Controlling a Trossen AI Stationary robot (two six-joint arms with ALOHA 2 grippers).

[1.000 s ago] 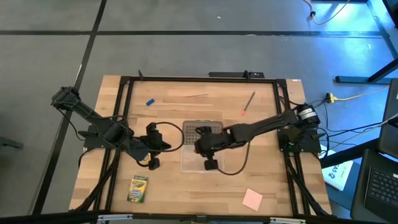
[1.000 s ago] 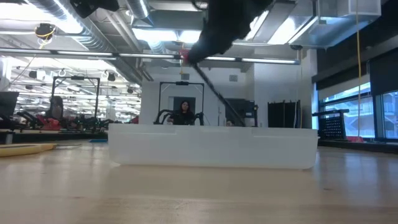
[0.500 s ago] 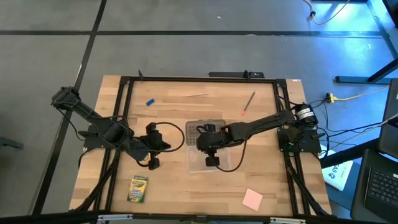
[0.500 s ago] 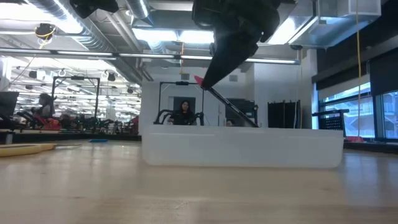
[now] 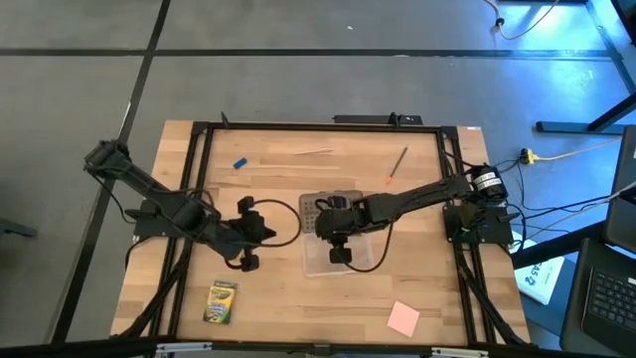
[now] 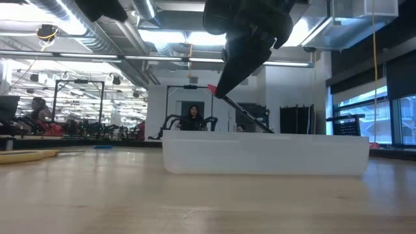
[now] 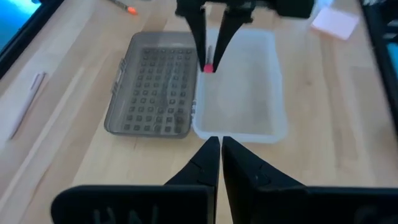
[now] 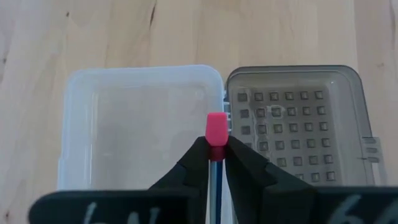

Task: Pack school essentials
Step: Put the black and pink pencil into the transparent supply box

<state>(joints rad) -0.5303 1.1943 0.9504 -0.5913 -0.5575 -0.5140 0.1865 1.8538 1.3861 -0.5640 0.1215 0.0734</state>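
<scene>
The right gripper (image 8: 216, 151), closed on a thin pencil with a pink eraser tip (image 8: 216, 129), has shifted over the open clear plastic case (image 5: 340, 257), ready to drop it in, while the closed left gripper (image 7: 220, 151) waits beside the case.

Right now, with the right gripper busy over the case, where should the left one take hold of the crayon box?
Grip the crayon box across its two long edges, near mid-length, coming straight down from above. It lies flat on the table with bare wood all round, and its narrow width probably suits the fingers better than its length. The left gripper is near it.
</scene>
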